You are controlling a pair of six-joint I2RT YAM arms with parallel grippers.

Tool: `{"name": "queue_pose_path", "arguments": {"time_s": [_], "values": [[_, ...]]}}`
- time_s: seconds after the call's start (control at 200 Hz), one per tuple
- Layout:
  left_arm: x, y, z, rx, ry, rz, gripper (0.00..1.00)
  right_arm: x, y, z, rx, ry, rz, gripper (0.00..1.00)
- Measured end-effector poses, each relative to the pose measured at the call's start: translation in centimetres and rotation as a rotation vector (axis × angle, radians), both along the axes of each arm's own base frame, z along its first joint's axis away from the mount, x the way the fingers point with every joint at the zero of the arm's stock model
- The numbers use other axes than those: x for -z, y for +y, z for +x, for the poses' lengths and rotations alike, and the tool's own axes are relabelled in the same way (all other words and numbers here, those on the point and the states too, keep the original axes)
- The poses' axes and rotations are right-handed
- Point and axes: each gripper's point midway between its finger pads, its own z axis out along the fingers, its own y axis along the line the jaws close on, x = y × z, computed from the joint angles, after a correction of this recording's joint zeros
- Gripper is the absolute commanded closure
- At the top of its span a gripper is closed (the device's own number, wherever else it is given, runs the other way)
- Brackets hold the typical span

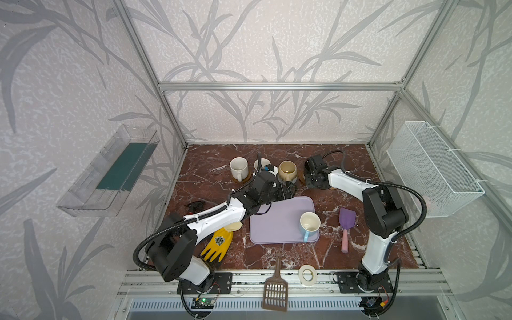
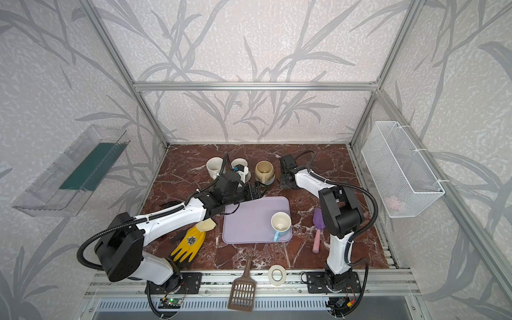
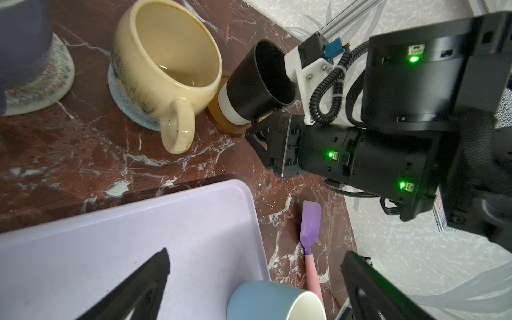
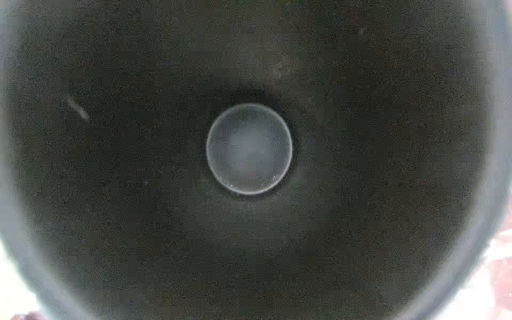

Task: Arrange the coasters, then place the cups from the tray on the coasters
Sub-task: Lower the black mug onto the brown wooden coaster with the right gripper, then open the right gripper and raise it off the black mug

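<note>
The lavender tray (image 1: 277, 221) (image 2: 249, 224) (image 3: 110, 235) holds one light blue cup (image 1: 309, 223) (image 2: 280, 223) (image 3: 263, 302) at its near right corner. Along the back, an off-white cup (image 1: 238, 167) stands on an amber coaster (image 1: 240, 180). A lavender cup (image 3: 22, 36) stands on a cream woven coaster (image 3: 41, 88), and a beige-yellow cup (image 1: 287, 169) (image 3: 166, 63) on a grey-blue coaster (image 3: 124, 108). The black cup (image 3: 260, 77) (image 4: 249, 149) rests on an amber coaster (image 3: 219, 117). My right gripper (image 1: 313, 180) (image 3: 259, 126) is at its side; its jaws are partly open and opening. My left gripper (image 1: 288, 191) (image 3: 256, 252) hangs open over the tray's far edge.
A purple scoop with a pink handle (image 1: 346, 227) lies right of the tray and a yellow glove (image 1: 217, 245) left of it. A brown slotted scoop (image 1: 275, 288) and a white tape roll (image 1: 307, 274) sit at the front edge. A wire basket (image 1: 432, 166) hangs on the right wall.
</note>
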Motion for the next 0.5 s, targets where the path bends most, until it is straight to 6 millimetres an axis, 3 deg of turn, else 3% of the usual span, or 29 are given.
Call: {"name": "queue_pose_path", "arguments": {"time_s": [0.505], "values": [[0.49,0.25,-0.10,-0.007,0.005,0.010,0.01,-0.92,0.76,-0.20,-0.029,-0.005,0.040,0.64]]}}
